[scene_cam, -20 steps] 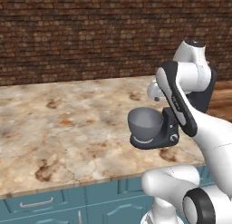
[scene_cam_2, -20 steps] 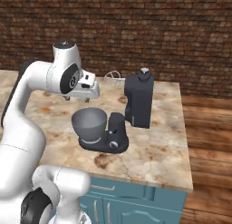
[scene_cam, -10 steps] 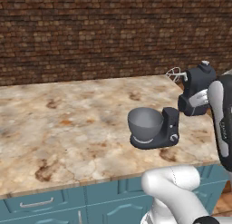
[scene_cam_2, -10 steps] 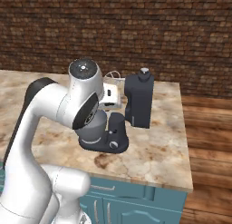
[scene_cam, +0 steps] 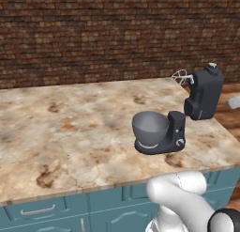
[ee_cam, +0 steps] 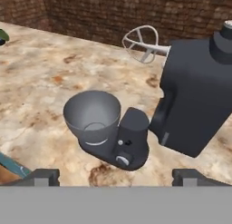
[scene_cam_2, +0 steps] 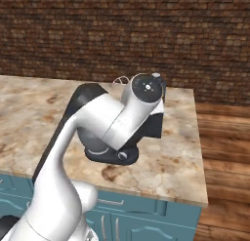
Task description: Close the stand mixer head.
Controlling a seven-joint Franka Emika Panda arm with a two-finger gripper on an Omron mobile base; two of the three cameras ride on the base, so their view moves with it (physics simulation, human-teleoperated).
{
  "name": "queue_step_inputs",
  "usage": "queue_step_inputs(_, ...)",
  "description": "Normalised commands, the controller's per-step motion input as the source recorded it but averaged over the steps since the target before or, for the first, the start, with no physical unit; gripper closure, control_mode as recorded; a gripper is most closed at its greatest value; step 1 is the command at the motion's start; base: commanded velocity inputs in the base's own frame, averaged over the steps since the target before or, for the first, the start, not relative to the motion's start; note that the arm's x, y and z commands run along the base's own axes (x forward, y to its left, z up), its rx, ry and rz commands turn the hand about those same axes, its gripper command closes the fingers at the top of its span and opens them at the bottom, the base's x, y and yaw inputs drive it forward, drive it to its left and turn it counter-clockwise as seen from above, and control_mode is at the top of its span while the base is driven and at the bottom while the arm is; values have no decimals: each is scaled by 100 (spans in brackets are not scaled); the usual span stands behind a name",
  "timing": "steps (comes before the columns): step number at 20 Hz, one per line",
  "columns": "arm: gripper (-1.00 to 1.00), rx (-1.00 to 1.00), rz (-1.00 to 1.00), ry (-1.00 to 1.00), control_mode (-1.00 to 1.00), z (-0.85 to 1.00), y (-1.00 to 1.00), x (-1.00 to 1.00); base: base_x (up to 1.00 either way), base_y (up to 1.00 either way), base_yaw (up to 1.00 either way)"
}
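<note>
The stand mixer head is tilted up and back on its hinge, its wire whisk pointing sideways to the left over the counter and its silver knob on top. Below it sit the grey bowl and the dark base column with its dial. My gripper is open with nothing between its fingertips, hovering in front of the mixer and apart from it. The raised head stands clear of the bowl in the left base view. My arm hides most of the head in the right base view.
The mixer stands near the right end of the marble counter, close to its front edge. A brick wall runs behind. Wooden floor lies past the counter's right end. A small green thing lies far off on the counter.
My arm has swung right, out from in front of the mixer in the left base view, and now covers it in the right base view. The mixer head stays tilted up.
</note>
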Motion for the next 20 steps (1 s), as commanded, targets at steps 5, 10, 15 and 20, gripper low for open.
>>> queue_step_inputs(5, -100, 14, 27, -3, -100, 1, -49, 30, 0, 0, 0)
queue_step_inputs(10, -100, 19, 27, -8, -100, 0, -55, 71, 0, 0, 0)
queue_step_inputs(15, -100, 17, 22, -12, -100, -11, -38, 95, 0, 0, 0)
queue_step_inputs(20, -100, 8, 22, -18, -100, -25, -16, 81, 0, 0, 0)
